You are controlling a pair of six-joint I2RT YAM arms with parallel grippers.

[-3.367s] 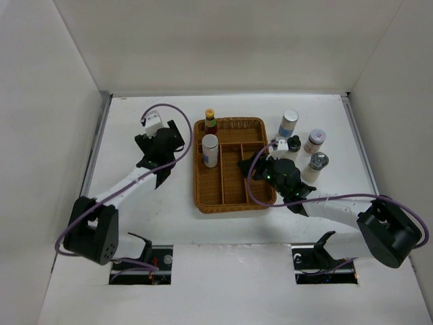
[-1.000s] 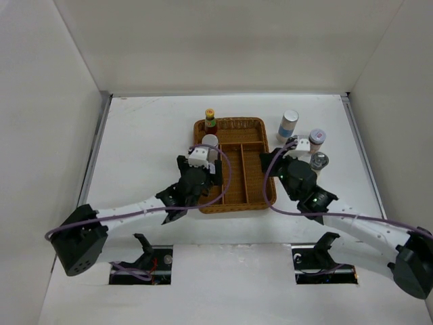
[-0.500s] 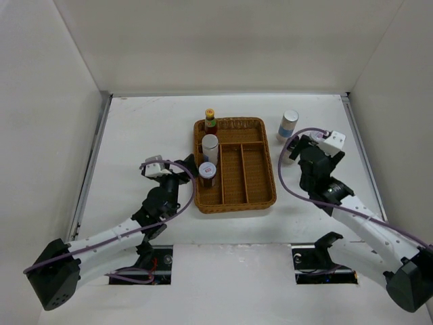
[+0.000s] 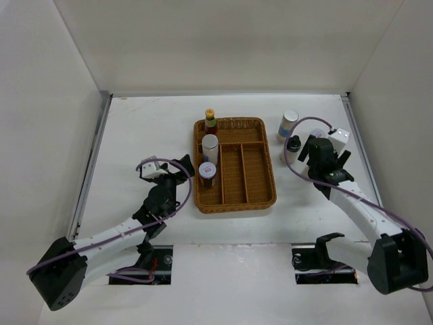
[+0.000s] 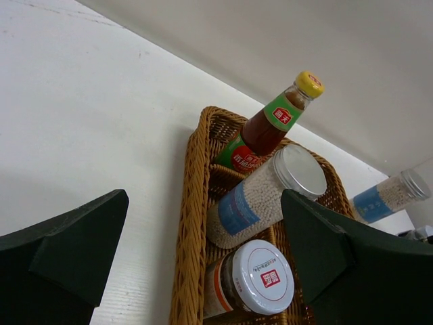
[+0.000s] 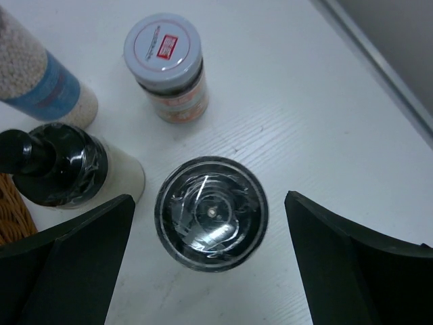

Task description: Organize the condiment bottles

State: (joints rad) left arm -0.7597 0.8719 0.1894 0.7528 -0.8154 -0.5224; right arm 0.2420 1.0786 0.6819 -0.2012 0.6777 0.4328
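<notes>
Wicker tray [image 5: 191, 223] sits dead ahead of the left jaws, which are spread wide and hold nothing. Between them, nearest first, are a white-lidded jar [image 5: 260, 277], a blue-banded cylinder [image 5: 257, 203] and a red sauce bottle [image 5: 270, 125] with a yellow cap, all in one tray column. The jar's base is by the tray's wall, and the tray's other columns barely show. A second cylinder [image 5: 387, 195] peeks past one finger, partly hidden.

Right jaws are also wide open and empty, straddling a shiny-topped shaker [image 6: 211, 213] directly below without touching it. Just beyond it are a black-capped shaker [image 6: 64, 169] off to one side and a second jar [image 6: 164, 61] further out. The second cylinder is cut off at the corner. All four stand on the white surface [image 6: 304, 115], off the tray.

Top view: the right arm covers the shiny-topped shaker and part of the second jar. Only the black-capped shaker, the second cylinder and part of that jar's lid show beside it. Lid logos are clearest in the wrist views, and the text is too small to read.
</notes>
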